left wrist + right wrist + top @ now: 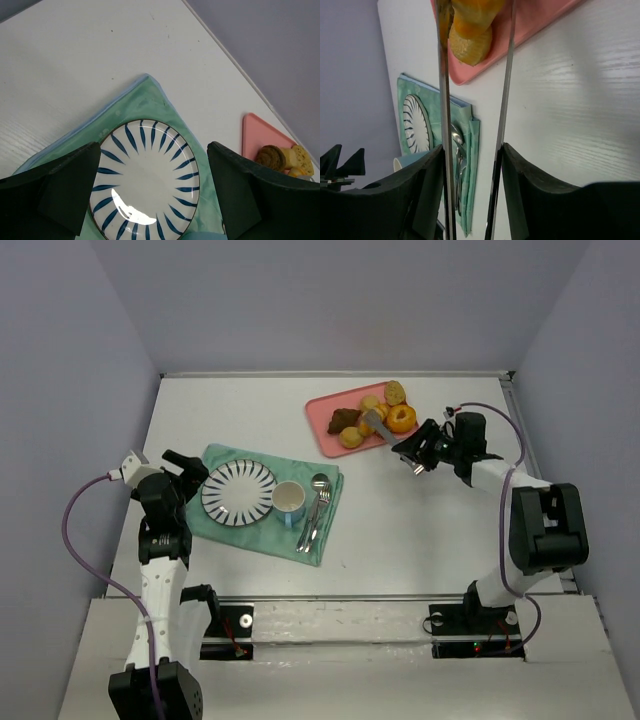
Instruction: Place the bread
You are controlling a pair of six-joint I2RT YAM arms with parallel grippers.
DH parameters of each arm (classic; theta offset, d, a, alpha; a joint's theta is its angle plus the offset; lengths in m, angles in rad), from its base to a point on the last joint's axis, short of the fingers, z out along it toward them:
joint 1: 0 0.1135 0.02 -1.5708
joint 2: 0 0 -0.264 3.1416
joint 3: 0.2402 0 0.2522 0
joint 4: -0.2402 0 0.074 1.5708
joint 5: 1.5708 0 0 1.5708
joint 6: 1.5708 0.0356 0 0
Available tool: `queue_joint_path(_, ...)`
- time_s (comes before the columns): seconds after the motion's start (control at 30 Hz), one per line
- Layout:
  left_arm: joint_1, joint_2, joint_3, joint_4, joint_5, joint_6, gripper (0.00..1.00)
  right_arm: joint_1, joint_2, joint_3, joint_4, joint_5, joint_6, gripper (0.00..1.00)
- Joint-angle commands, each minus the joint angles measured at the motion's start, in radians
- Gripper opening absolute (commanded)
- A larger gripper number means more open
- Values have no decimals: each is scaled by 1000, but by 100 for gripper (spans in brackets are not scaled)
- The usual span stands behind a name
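**Reaching the bread through tongs: right arm at the pink tray**

Note that your right gripper (pixel 472 147) does not touch the food itself. Its black fingers press from outside on the two arms of a pair of metal tongs (pixel 444 100), roughly half closed, and the tongs carry the reach forward. The bread (pixel 472 12) lies straight ahead of the gripper, at the far end of the tongs, between the two blades and over the pink tray (pixel 535 20). You cannot tell whether the blades already pinch it or only flank it, nor whether it rests on the tray or hangs clear. Its long axis cannot be read either: the frame edge crops it in the wrist view, and the tongs cover it from above. Just below it in that view, a pale round bun (pixel 470 47) sits at the tray's rim.

The bread is golden-yellow and matt, and it is probably soft enough to dent under thin blades. The tongs are flat, polished strips, likely slippery against a crust. The tray is smooth, with a low rim.

The probable goal is the plate (pixel 145 200), glazed white with blue radial strokes, lying on a green cloth placemat (pixel 150 95) well apart from the tray, toward your left arm. The left gripper (pixel 154 146) hovers just left of that plate with its jaws wide and nothing between them. It is the nearer arm to the plate; the right is nearer to the bread.
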State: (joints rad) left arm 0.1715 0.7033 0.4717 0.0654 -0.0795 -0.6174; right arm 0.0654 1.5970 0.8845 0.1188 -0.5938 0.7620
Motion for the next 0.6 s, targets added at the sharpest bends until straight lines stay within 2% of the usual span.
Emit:
queue_joint_path(0.0, -1, -8, -5, 50, 12, 8, 99, -1, 24, 54, 142, -53, 62, 49)
queue_joint_path(0.2, -1, -14, -4, 44, 6, 11, 99, 8, 38, 56, 203, -77, 94, 24)
queue_joint_path(0.37, -1, -25, -4, 39, 3, 11, 99, 8, -44, 51, 182, -52, 60, 20)
queue_joint_path(0.43, -1, -28, -5, 39, 1, 10, 99, 31, -84, 70, 122, -18, -2, 19)
queue_joint_path(0.57, -3, -28, -4, 33, 0, 10, 99, 163, -205, 120, 7, 121, -198, 19)
